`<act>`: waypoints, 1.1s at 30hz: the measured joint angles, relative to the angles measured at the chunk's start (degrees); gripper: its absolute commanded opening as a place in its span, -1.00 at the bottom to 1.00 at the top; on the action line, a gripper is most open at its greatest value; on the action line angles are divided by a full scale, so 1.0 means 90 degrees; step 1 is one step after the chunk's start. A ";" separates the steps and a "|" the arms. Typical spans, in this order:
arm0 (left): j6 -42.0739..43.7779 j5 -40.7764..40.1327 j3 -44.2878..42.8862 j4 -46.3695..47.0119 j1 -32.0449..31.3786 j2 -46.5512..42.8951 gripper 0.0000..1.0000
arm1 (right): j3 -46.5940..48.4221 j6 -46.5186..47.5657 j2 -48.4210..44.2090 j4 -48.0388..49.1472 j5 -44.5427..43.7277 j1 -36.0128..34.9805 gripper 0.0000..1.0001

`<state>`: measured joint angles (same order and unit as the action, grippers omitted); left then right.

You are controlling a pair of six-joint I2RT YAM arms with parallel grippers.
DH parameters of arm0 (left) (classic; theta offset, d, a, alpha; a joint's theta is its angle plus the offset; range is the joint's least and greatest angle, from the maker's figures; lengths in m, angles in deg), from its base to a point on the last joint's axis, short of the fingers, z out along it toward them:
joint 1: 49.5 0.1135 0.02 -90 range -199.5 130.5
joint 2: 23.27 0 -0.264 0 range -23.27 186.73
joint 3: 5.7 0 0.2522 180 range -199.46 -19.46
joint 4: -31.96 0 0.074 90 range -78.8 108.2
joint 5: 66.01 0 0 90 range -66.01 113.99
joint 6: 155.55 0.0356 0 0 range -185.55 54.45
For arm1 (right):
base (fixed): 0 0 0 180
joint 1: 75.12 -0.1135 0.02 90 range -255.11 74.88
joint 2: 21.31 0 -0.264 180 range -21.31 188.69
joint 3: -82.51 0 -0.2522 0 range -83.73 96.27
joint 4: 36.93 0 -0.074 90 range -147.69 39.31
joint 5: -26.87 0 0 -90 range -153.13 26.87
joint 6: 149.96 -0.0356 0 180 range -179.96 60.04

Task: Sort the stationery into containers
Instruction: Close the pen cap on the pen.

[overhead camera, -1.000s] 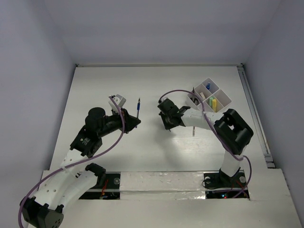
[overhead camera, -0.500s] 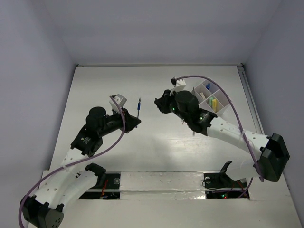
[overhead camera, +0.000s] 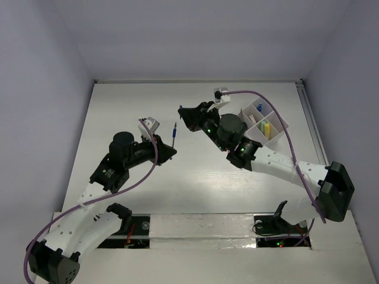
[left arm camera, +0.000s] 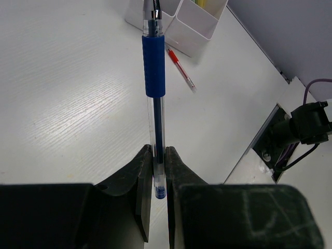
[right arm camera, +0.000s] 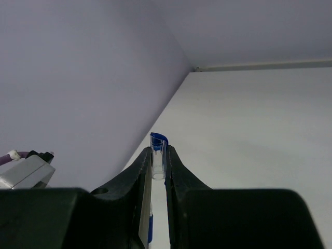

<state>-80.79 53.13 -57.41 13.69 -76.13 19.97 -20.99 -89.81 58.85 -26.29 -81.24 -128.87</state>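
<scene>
Holds the blue pen (left arm camera: pixel 154 78) by its tail in the narrow left claw (left arm camera: pixel 158 155), tip raised off the surface (left arm camera: pixel 78 104), seemingly presented for capping. Pinches a clear, blue-clipped cap (right arm camera: pixel 158 148) in the right claw (right arm camera: pixel 157 162), near that tip. Shows clear barrel, blue rubber grip. Leaves the white tray (left arm camera: pixel 199 28) beyond, red pen (left arm camera: pixel 180 67) beside it.

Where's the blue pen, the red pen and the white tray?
blue pen (left arm camera: pixel 154 67), left wrist view, its blue grip
red pen (left arm camera: pixel 180 68), left wrist view, mid-barrel
white tray (left arm camera: pixel 197 28), left wrist view, its near wall
</scene>
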 measured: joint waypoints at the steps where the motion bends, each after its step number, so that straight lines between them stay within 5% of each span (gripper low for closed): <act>1: 0.0000 0.0005 0.0000 0.0000 0.0000 0.0000 -1.00 | 0.0012 0.0002 0.0039 0.0068 0.0002 -0.0010 -1.00; 33: 0.0002 -0.0090 -0.0005 -0.0002 0.0000 -0.0087 -1.00 | -0.0049 -0.0143 0.0245 0.0595 0.0146 -0.0248 -1.00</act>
<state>-80.77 52.33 -57.46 13.66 -76.13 19.19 -21.42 -91.10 61.06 -20.93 -79.93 -131.10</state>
